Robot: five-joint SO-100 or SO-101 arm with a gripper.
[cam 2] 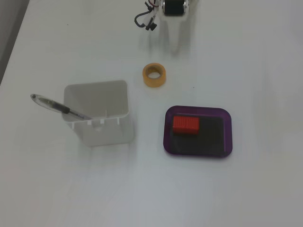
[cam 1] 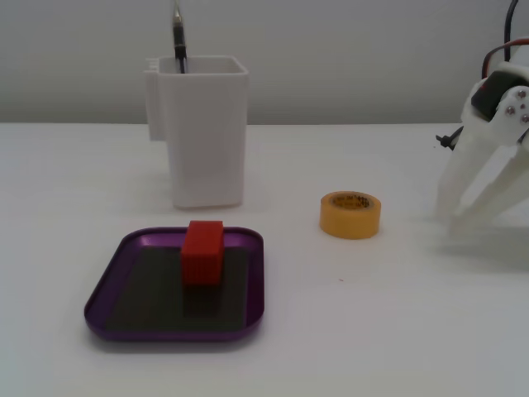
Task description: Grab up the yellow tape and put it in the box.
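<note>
Looking at where the tape (cam 1: 350, 214) sits, you haven't really started yet: it's lying flat on the bare surface (cam 1: 397, 314), hole up, untouched and well apart from the box (cam 1: 107, 285). In the top-down fixed view the tape (cam 2: 155, 75) is between the hand (cam 2: 175, 38) and the box (cam 2: 227, 137), so it's a straight run. The hand (cam 1: 463, 219) is near the tape in the side fixed view, tips down at the surface, fingers spread and holding nothing. The box already has a red block (cam 1: 202, 251) in it, toward one edge, but there's bare base beside it. The white tub (cam 1: 207, 132) with the pen (cam 2: 59, 108) is just clutter. Left to do: everything. Reach, grab, carry, drop.
</note>
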